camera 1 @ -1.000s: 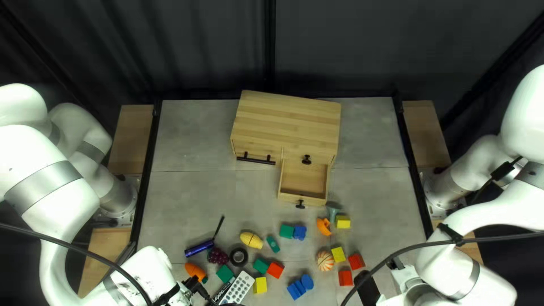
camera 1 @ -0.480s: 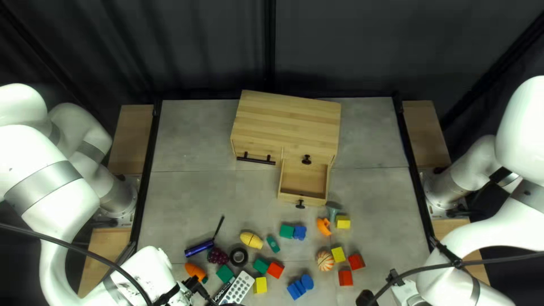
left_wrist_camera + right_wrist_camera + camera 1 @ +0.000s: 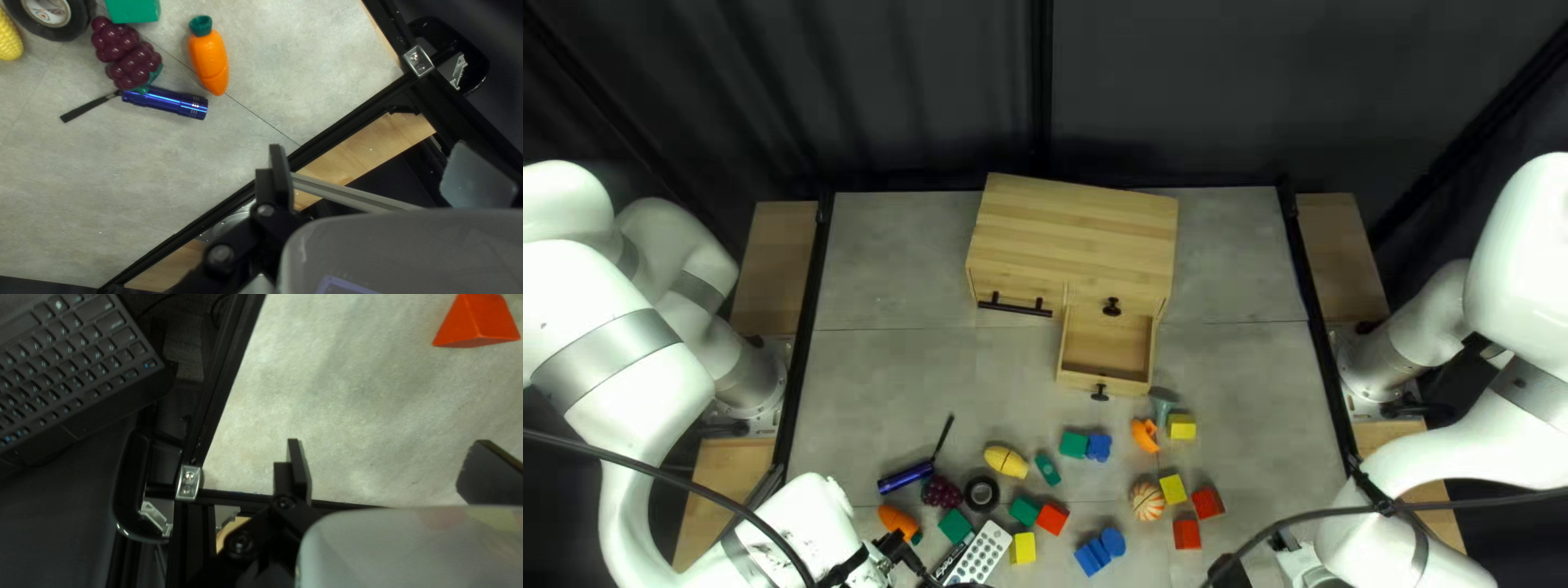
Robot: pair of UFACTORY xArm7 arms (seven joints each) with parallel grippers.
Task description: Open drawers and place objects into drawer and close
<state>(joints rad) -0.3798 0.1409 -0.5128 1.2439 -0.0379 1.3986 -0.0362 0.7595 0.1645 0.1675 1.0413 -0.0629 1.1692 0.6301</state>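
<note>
Right arm (image 3: 1459,441): has shifted toward your table's near edge.
Red wedge-shaped block (image 3: 474,324): ahead of your right gripper (image 3: 392,468), the nearer one; long axis unclear.
Open pale-wood drawer (image 3: 1104,387): beyond it, at the cabinet (image 3: 1078,234).
Both grippers: fingers spread, gripping nothing.

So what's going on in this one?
Nothing is being handled: the left gripper and right gripper both stand open, with nothing between them. One drawer of the cabinet is pulled out, with nothing in it. A toy carrot, a flashlight and blocks lie on the table.
</note>
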